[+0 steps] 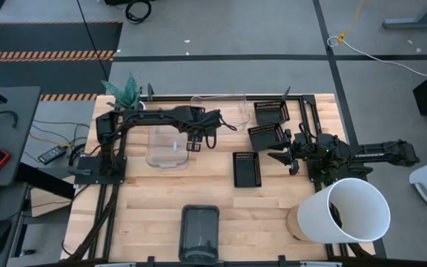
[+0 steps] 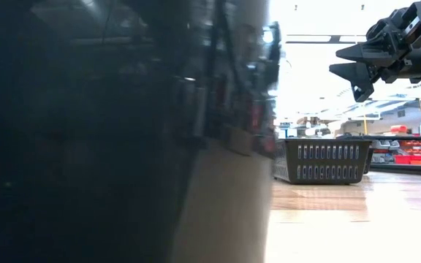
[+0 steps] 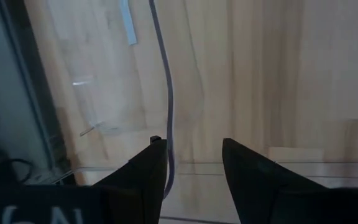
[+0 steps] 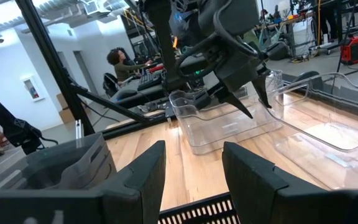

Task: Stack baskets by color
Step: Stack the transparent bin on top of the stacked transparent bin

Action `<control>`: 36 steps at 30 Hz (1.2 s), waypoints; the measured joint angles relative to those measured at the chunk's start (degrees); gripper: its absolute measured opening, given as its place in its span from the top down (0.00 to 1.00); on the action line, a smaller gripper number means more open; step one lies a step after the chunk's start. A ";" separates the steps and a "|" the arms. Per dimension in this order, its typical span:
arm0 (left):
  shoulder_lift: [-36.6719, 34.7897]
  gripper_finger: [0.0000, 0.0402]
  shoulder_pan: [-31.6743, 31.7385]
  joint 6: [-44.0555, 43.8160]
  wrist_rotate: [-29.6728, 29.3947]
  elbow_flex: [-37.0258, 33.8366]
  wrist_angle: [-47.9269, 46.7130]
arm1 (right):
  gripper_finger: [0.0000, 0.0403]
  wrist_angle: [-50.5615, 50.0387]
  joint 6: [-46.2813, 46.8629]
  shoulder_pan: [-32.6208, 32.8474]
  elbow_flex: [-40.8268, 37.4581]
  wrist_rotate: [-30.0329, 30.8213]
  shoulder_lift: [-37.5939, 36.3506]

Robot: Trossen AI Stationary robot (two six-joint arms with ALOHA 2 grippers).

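A clear basket (image 1: 165, 152) stands on the table left of centre, and my left gripper (image 1: 193, 143) points steeply down over the near wall of the clear basket at the far edge, open. In the left wrist view that near wall's rim (image 3: 168, 112) runs between the two fingers. A second clear basket (image 1: 224, 107) stands at the far edge. Three black slotted baskets (image 1: 269, 111) (image 1: 265, 137) (image 1: 247, 169) sit right of centre. A dark grey basket (image 1: 199, 233) sits at the near edge. My right gripper (image 1: 282, 156) hangs level and open beside the black baskets, holding nothing. My left gripper comes from above, slanting down, with one finger inside the far clear basket and one outside its near wall. The rim (image 3: 166, 168) passes close by one finger (image 3: 148, 180). I cannot tell whether it touches. The basket rests flat on the table.
A big white bucket (image 1: 347, 211) lies at the near right corner. A small potted plant (image 1: 128, 89) stands at the far left corner. Bare wood lies between the clear basket and the grey basket. A person (image 4: 126, 62) sits beyond the table.
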 joint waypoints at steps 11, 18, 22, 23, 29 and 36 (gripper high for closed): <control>0.00 0.60 3.53 -2.81 8.14 0.00 -0.19 | 0.59 0.00 0.00 -0.02 0.00 0.00 0.00; 0.00 0.60 3.66 -2.81 8.70 0.00 -0.29 | 0.59 0.00 0.01 0.00 -0.01 0.00 0.00; 0.00 0.62 3.62 -2.81 10.38 0.00 -0.35 | 0.59 0.00 0.02 0.00 0.00 0.00 0.00; 0.00 0.63 3.60 -2.84 10.53 0.00 -0.38 | 0.59 0.00 0.00 0.00 0.00 0.00 0.00; 0.00 0.73 3.60 -4.34 10.56 0.00 -0.35 | 0.59 0.00 0.00 0.00 0.00 -0.02 0.00; 0.00 0.92 3.60 -5.70 10.89 0.00 -0.33 | 0.59 0.00 0.00 0.00 0.00 -0.01 0.00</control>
